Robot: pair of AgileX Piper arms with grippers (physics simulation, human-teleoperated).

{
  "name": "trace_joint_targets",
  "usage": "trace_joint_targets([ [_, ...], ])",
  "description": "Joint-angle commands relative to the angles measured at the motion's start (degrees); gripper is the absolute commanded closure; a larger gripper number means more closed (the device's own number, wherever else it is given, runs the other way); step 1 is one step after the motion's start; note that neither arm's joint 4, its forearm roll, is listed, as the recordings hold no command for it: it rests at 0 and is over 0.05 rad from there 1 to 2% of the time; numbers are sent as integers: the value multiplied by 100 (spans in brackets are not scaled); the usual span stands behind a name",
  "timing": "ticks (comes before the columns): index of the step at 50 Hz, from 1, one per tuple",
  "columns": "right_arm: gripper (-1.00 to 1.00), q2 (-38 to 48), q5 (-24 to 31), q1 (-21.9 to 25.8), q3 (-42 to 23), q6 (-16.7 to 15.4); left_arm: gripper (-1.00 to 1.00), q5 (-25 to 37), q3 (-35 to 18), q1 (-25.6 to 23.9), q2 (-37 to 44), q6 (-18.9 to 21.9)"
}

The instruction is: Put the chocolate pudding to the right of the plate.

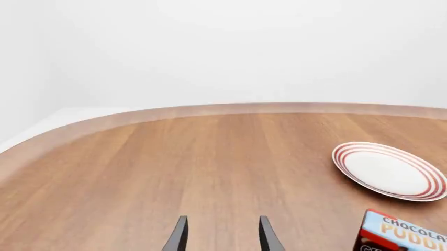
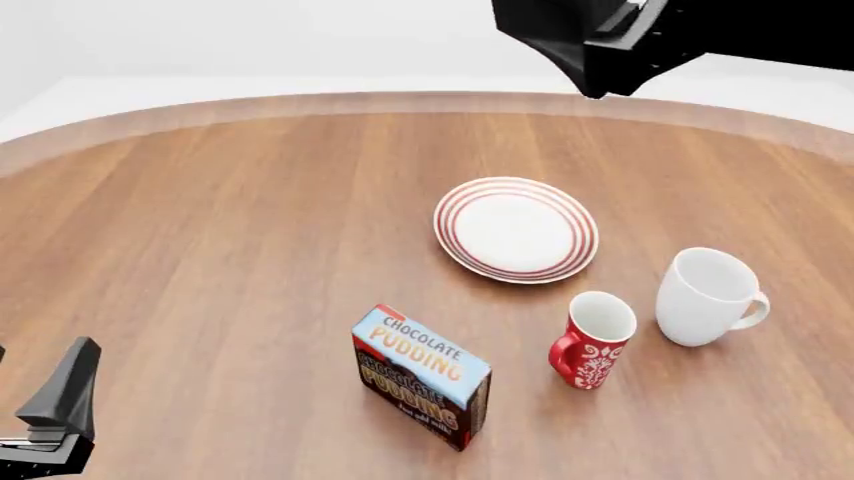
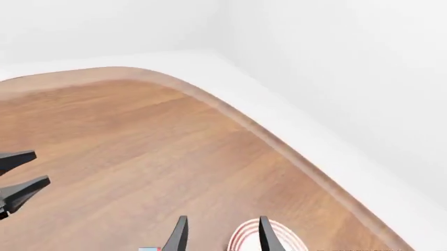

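One chocolate pudding (image 2: 422, 377) standing on table (image 2: 214, 250), 7 o'clock of one plate (image 2: 515, 229); two mugs, red mug (image 2: 593, 340), white mug (image 2: 707, 296), 5 o'clock of plate; left gripper (image 1: 222, 236), right gripper (image 3: 222, 236) both parted, empty.

Chocolate pudding (image 1: 401, 234) cropped in left wrist view; plate (image 3: 241, 238) in right's.

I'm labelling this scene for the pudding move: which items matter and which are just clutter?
Task items: chocolate pudding, standing nearer than the plate.
Clutter: red patterned mug, white mug, both standing right of the pudding.
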Motion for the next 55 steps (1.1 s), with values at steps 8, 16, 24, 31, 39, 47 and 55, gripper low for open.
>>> trace_joint_targets([
  [8,-100,221,-487,202,771,383,-100,0,0,0,0,0],
  [16,-100,162,-720,190,1190,509,-100,0,0,0,0,0],
  [24,-100,126,-1105,206,1667,776,-100,0,0,0,0,0],
  [31,-100,201,-1491,271,2075,932,-100,0,0,0,0,0],
  [39,-100,232,-1811,352,2354,1215,-100,0,0,0,0,0],
  [47,-100,305,-2073,362,2630,1338,-100,0,0,0,0,0],
  [55,-100,280,-2380,370,2923,1517,-100,0,0,0,0,0],
])
